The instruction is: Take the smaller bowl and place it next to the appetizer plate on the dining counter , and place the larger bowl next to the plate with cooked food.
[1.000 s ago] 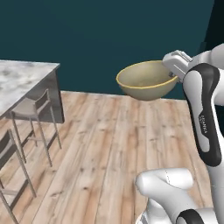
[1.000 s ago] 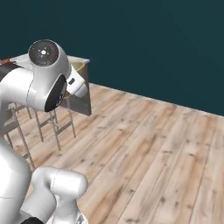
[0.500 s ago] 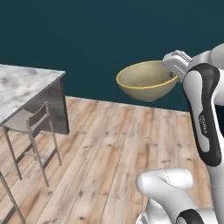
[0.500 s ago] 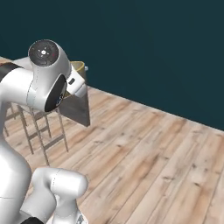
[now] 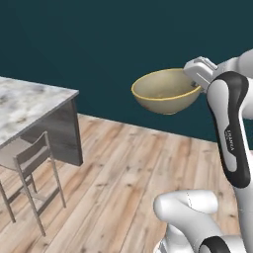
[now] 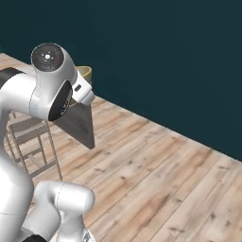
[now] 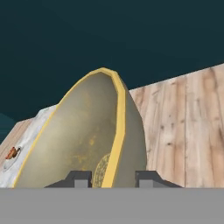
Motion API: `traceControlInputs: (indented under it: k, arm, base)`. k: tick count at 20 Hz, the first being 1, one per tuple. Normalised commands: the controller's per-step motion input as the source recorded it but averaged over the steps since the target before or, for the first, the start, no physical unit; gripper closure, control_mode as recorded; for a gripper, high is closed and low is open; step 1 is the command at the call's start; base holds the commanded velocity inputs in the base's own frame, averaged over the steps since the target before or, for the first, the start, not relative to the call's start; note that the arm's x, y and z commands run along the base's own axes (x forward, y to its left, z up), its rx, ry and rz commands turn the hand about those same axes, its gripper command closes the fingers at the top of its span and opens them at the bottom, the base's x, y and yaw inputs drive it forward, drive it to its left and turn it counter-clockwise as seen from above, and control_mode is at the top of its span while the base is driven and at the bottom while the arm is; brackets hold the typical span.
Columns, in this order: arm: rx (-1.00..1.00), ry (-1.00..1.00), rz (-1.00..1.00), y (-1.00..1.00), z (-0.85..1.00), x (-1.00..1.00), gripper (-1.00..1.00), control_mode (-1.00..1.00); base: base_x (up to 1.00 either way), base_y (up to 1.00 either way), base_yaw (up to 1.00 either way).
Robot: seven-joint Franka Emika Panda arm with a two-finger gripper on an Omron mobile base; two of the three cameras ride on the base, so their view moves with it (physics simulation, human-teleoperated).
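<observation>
Tan and yellow-rimmed, the larger bowl [image 7: 83,140] sat pinched by its rim in the gripper [image 7: 114,178], one dark fingertip inside the wall and one outside, jaws drawn in to the thickness of that rim. In the left base view the gripper [image 5: 196,74] carried the larger bowl [image 5: 165,91] high and level over the plank floor [image 5: 133,173].

Against the pictures from a second before, arm and bowl kept the same pose, while the dining counter [image 5: 29,106] and a grey chair [image 5: 34,173] slid downward and grew. That reads as the base driving toward the counter, a carry under way rather than a placing.

Beyond the bowl's far side, the hand view caught the dining counter [image 7: 26,135] with a plate bearing something reddish [image 7: 11,154], too small to name; the left base view did not show it. The right base view gave a sliver of bowl rim [image 6: 85,72] behind the arm's elbow.
</observation>
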Motion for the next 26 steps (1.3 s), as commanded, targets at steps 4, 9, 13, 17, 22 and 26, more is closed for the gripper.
traceControlInputs:
  k: [4, 9, 13, 17, 22, 26]
  arm:
    - [0.0, 0.0, 0.0, 0.0, 0.0, 0.0, 1.0, 1.0]
    - [0.0, 0.0, 0.0, 0.0, 0.0, 0.0, 1.0, 1.0]
    - [0.0, 0.0, 0.0, 0.0, 0.0, 0.0, 1.0, 1.0]
    - [0.0, 0.0, 0.0, 0.0, 0.0, 0.0, 1.0, 1.0]
    - [0.0, 0.0, 0.0, 0.0, 0.0, 0.0, 1.0, 1.0]
    - [0.0, 0.0, 0.0, 0.0, 0.0, 0.0, 1.0, 1.0]
  base:
    - [1.0, -0.69, 0.31]
    - [1.0, -0.71, 0.32]
    - [1.0, -0.7, 0.34]
    - [1.0, -0.69, 0.35]
    - [1.0, -0.66, 0.35]
    - [1.0, -0.67, 0.36]
